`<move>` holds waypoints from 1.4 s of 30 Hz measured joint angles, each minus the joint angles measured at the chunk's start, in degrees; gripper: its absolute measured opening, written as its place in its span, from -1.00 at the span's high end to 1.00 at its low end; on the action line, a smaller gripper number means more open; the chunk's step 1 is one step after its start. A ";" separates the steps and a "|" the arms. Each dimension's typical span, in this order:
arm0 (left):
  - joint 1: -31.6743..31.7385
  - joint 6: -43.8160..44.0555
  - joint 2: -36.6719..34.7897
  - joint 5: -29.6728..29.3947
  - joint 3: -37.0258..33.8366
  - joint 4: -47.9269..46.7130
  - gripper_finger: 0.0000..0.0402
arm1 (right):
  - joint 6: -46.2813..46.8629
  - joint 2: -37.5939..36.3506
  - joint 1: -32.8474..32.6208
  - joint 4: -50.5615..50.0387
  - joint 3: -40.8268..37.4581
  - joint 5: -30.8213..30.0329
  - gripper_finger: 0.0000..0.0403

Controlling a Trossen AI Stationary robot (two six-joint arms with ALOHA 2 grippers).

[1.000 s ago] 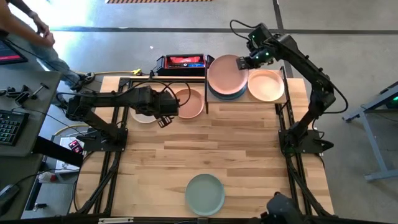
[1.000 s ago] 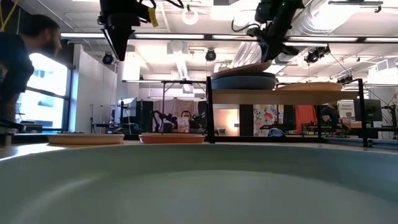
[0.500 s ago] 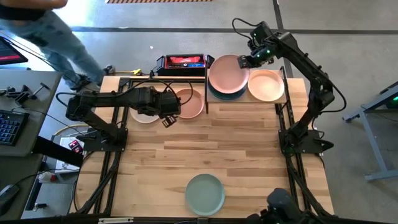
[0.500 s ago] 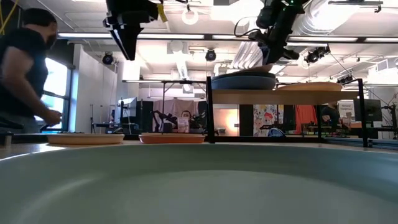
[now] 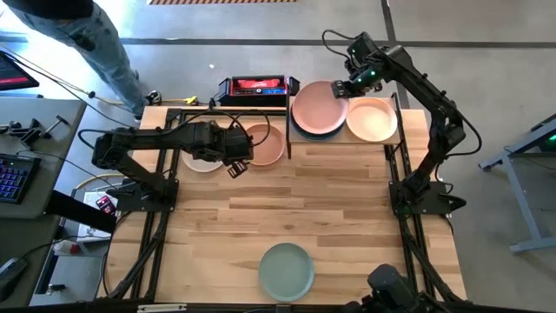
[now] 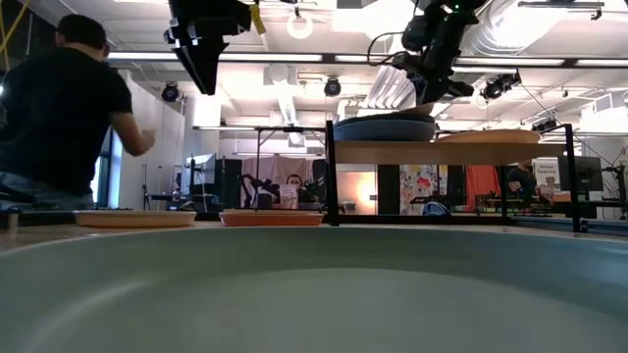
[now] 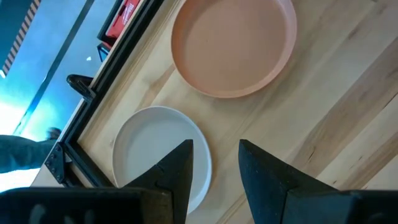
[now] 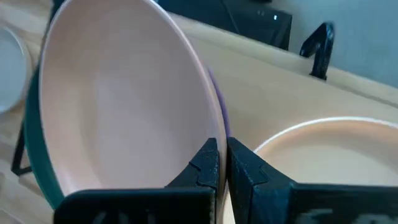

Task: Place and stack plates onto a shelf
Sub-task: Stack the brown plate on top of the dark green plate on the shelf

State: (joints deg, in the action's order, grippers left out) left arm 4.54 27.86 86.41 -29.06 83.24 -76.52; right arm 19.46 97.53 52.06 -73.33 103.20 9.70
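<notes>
Pale pink plate (image 5: 318,104), pinched at its three-o'clock rim by our right gripper (image 5: 340,88), tilts over the shelf (image 5: 391,139) stack; released early, we judge, it could slide off, while the left gripper (image 5: 233,161) hovers spread.

You see even, bright overhead light with soft shadows. In the low view, ceiling lamps (image 6: 299,26) glare at upper centre, and a sage green plate (image 6: 314,294) fills the lower frame, blurred.
</notes>
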 joint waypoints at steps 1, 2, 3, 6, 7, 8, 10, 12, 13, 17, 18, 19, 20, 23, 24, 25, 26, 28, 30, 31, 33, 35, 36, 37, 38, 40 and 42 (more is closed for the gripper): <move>0.00 0.01 0.00 -0.02 0.00 0.02 0.43 | -0.02 0.28 -0.30 -0.36 0.00 -0.03 1.00; 0.00 0.02 0.00 -0.01 0.00 0.04 0.43 | -0.02 0.51 -0.60 -0.37 0.00 -0.12 1.00; 0.00 0.06 0.00 -0.02 0.00 0.09 0.43 | -0.02 0.70 -0.85 -0.18 0.00 -0.21 1.00; 0.00 0.48 0.00 -0.02 0.00 0.21 0.43 | -0.02 0.97 -1.30 0.34 0.00 -0.26 1.00; 0.00 0.54 0.00 -0.02 0.00 0.27 0.43 | -0.02 1.05 -1.49 0.43 0.00 -0.29 1.00; 0.00 0.58 0.00 -0.02 0.00 0.41 0.43 | -0.02 1.13 -1.51 0.39 0.00 -0.29 1.00; 0.00 1.23 0.00 0.00 0.00 0.67 0.43 | -0.02 1.14 -1.55 0.39 0.00 -0.29 1.00; 0.00 2.00 0.00 -0.02 0.00 0.83 0.43 | -0.02 1.14 -1.60 0.29 0.00 -0.24 1.00; 0.00 2.05 0.00 -0.02 0.00 0.95 0.43 | -0.02 1.14 -1.60 0.26 0.00 -0.22 1.00; 0.00 2.08 0.00 -0.02 0.00 1.01 0.43 | 0.00 1.14 -1.60 0.25 0.00 -0.21 1.00; 0.00 2.10 0.00 0.00 0.00 1.01 0.43 | 0.08 1.14 -1.60 0.25 0.00 -0.20 1.00; 0.00 2.10 0.00 0.10 0.00 1.01 0.43 | 0.27 1.14 -1.60 0.25 0.00 -0.20 1.00; 0.00 2.10 0.00 0.46 0.00 1.01 0.43 | 0.67 1.14 -1.60 0.25 0.00 -0.22 1.00; -0.04 2.10 0.00 2.45 0.00 1.01 0.43 | 1.06 1.14 -1.60 0.25 0.00 -0.24 0.99; -0.04 2.10 0.00 3.03 0.00 1.01 0.43 | 1.05 1.14 -1.60 0.28 0.00 -0.22 0.97; -0.04 2.07 0.00 3.30 0.00 0.99 0.43 | 1.07 1.14 -1.60 0.30 0.00 -0.24 0.95; -0.04 2.07 0.00 3.32 0.00 1.00 0.43 | 1.07 1.14 -1.60 0.30 0.00 -0.22 0.92; -0.04 2.09 0.00 3.32 0.00 0.99 0.43 | 1.08 1.14 -1.62 0.32 0.00 -0.22 0.84; -0.04 2.05 0.00 3.34 0.00 0.99 0.43 | 1.22 1.14 -1.62 0.30 0.00 -0.26 0.76; -0.04 2.05 0.00 3.34 0.00 0.99 0.43 | 1.28 1.14 -1.62 0.31 0.00 -0.26 0.72; -0.04 2.03 0.00 3.36 0.00 0.99 0.43 | 1.27 1.14 -1.62 0.30 0.00 -0.43 0.66; -0.04 2.03 0.00 3.41 0.00 0.99 0.43 | 1.27 1.14 -1.62 0.30 0.00 -0.44 0.63; -0.04 1.99 0.00 3.43 0.00 0.99 0.43 | 1.27 1.14 -1.60 0.30 0.00 -0.44 0.61; -0.04 1.99 0.00 3.46 0.00 0.99 0.43 | 1.29 1.14 -1.60 0.28 0.00 -0.44 0.60; -0.04 1.98 0.00 3.46 0.00 0.99 0.43 | 1.29 1.14 -1.60 0.26 0.00 -0.39 0.60; -0.04 1.95 0.00 3.46 0.00 0.97 0.43 | 1.29 1.14 -1.60 -0.08 0.00 0.01 0.59; -0.04 1.92 0.00 3.45 0.00 0.97 0.43 | 1.29 1.12 -1.60 -1.00 0.00 0.23 0.59</move>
State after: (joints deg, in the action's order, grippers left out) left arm 4.49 29.78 86.41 -25.61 83.24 -75.55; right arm 20.75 98.65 50.46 -74.33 103.20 9.93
